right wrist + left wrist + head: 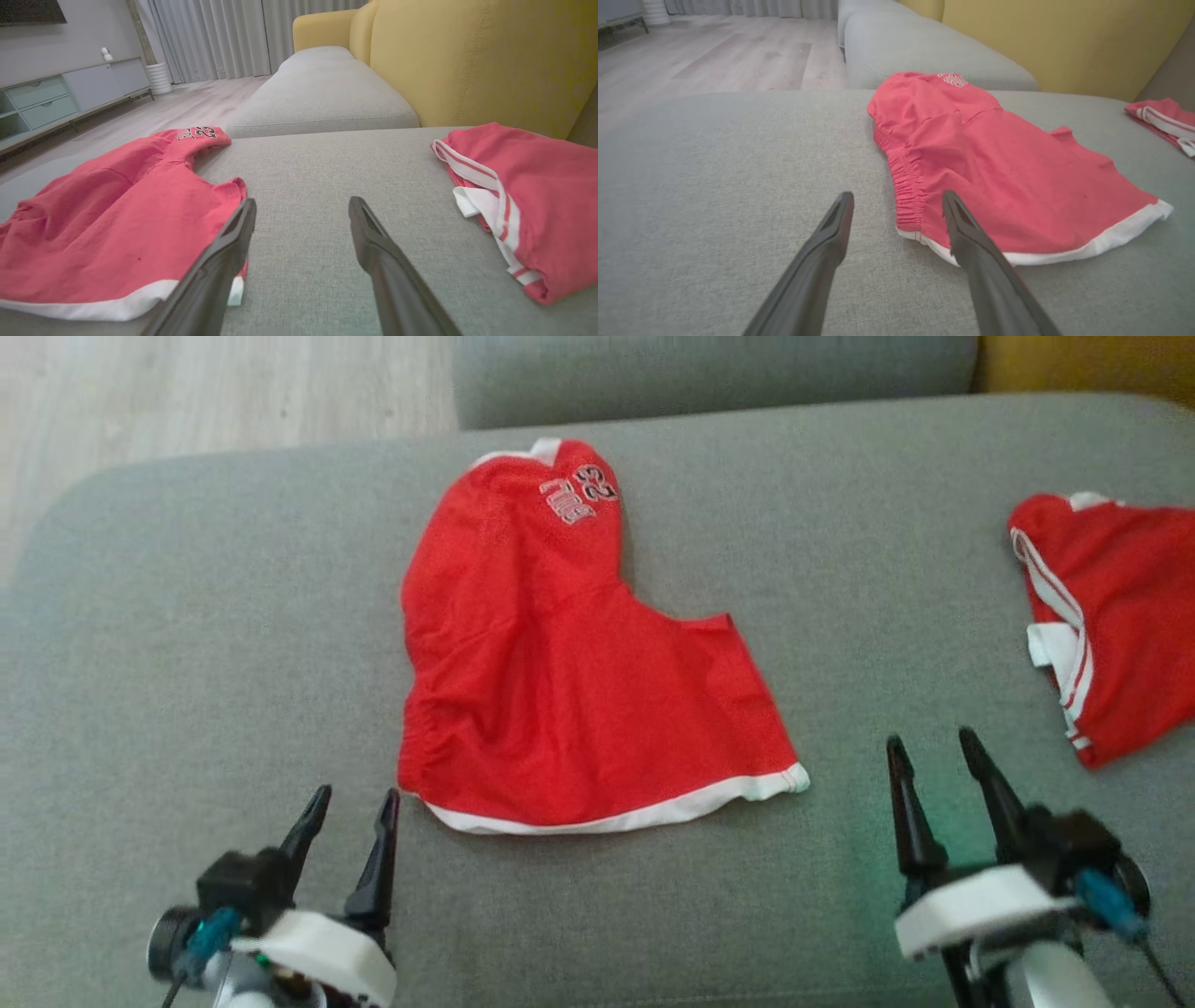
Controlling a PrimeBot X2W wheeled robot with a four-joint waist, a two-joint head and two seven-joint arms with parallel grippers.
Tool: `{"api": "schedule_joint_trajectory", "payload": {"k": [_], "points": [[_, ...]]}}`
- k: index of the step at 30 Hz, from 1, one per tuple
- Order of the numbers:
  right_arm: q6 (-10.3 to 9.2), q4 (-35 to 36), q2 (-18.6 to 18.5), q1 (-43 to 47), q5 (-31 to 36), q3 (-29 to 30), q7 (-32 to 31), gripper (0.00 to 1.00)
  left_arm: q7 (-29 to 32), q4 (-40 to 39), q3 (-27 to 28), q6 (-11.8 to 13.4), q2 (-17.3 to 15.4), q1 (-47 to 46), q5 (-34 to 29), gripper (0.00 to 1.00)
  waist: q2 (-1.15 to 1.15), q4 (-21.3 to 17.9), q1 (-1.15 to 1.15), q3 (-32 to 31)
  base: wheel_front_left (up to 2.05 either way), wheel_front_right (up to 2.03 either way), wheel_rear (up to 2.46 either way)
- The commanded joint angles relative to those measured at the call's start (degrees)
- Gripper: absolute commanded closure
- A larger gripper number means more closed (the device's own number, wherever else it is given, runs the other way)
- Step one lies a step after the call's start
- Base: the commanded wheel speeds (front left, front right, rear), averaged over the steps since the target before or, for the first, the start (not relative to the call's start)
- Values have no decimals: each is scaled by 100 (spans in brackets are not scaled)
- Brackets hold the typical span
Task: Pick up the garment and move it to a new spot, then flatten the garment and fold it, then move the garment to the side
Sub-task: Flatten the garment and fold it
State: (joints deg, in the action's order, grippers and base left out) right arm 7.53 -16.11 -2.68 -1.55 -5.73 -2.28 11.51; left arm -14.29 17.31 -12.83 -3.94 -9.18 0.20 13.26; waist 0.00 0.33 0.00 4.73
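A red garment (569,663) with white trim and a "23" print lies spread on the grey cushion (205,644), its white hem toward me. In the left wrist view the garment (999,172) shows its gathered waistband just beyond my fingers. My left gripper (353,821) stands open at the lower left, just off the garment's near left corner. My right gripper (934,751) is open at the lower right, a little right of the hem's end, with nothing between its fingers. The right wrist view has the garment (112,224) to the left of my open gripper (301,210).
A second red garment (1111,616) with white stripes lies bunched at the cushion's right edge, also in the right wrist view (532,196). A further grey cushion (709,373) and a yellow sofa back (467,56) stand behind. Wood floor (187,392) lies beyond the far left.
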Motion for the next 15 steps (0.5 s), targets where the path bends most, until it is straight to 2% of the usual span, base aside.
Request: {"api": "schedule_joint_trajectory", "payload": {"k": [1,8,15], "points": [[-4,172,-20,52,91,-77,173,0,-71,-291,327,63,32,-35,10,0,0,51,0,-205,0,0,0],[-4,248,-20,428,103,58,342,0,-71,-681,711,158,251,517,-173,0,0,46,0,-490,0,0,0],[-4,522,-20,729,84,68,347,0,-71,-757,983,1,436,774,-319,0,0,87,0,-543,0,0,0]]}}
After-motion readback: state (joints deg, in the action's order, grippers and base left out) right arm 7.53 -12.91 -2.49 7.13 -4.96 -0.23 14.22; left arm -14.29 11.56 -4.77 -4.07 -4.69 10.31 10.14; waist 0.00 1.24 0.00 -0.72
